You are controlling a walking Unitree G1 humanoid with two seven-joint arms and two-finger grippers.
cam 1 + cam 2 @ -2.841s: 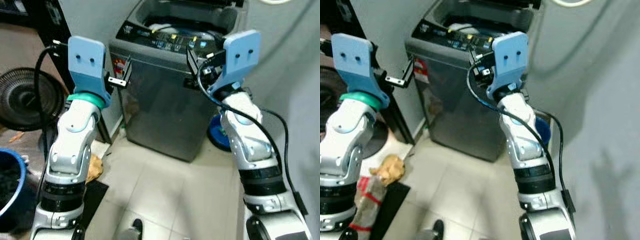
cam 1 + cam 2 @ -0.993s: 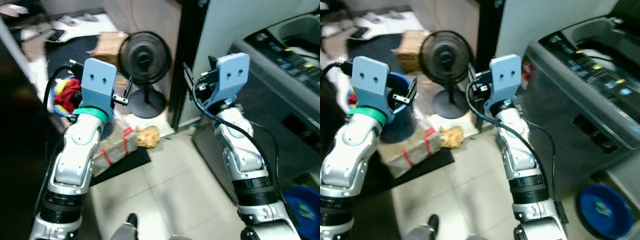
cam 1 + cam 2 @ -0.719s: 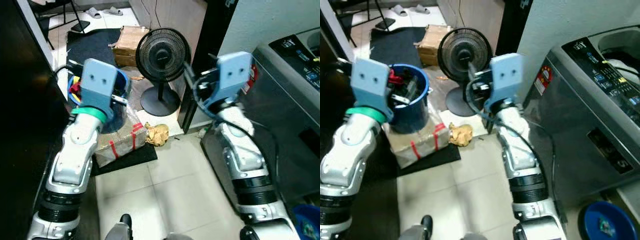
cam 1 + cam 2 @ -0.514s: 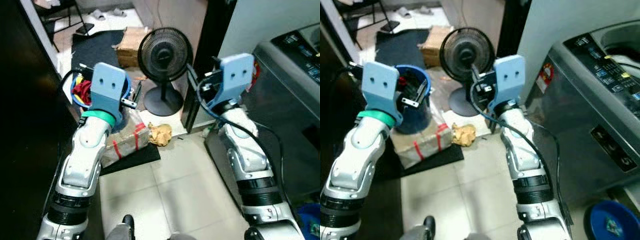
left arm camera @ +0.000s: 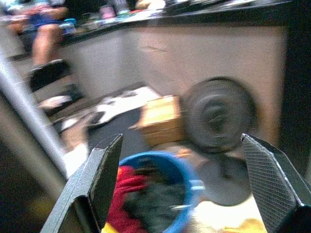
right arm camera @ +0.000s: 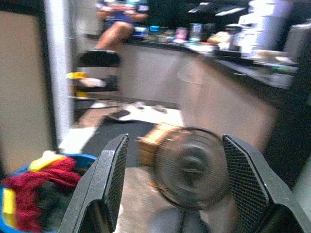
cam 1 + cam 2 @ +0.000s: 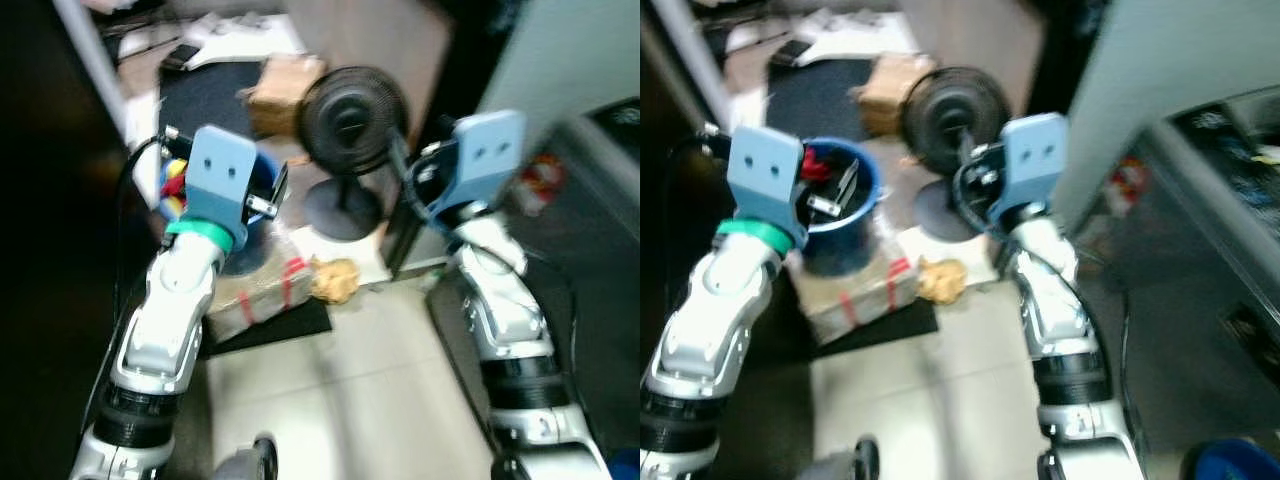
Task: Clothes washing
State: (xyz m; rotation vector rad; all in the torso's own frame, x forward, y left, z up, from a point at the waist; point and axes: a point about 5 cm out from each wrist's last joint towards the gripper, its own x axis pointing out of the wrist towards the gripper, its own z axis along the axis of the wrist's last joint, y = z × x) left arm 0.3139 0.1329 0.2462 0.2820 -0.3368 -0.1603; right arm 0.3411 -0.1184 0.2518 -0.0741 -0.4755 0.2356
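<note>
Floor: pale tiles [image 7: 370, 390], blurred in our head views.
Laundry: blue bucket [image 7: 845, 215] of red and dark clothes [image 5: 138, 196] stands on a taped package [image 7: 855, 290], beside a black fan [image 7: 350, 125].
Left gripper [image 5: 187, 182]: raised above the bucket, fingers spread wide, holding nothing.
Right gripper [image 6: 175, 187]: raised before the fan, fingers also apart and empty.
Washing machine [image 7: 1200, 300]: grey, at our right.
Wrist views add: a seated person's legs [image 6: 114, 31] in front of a counter; cardboard box [image 5: 163, 119] behind the fan.
</note>
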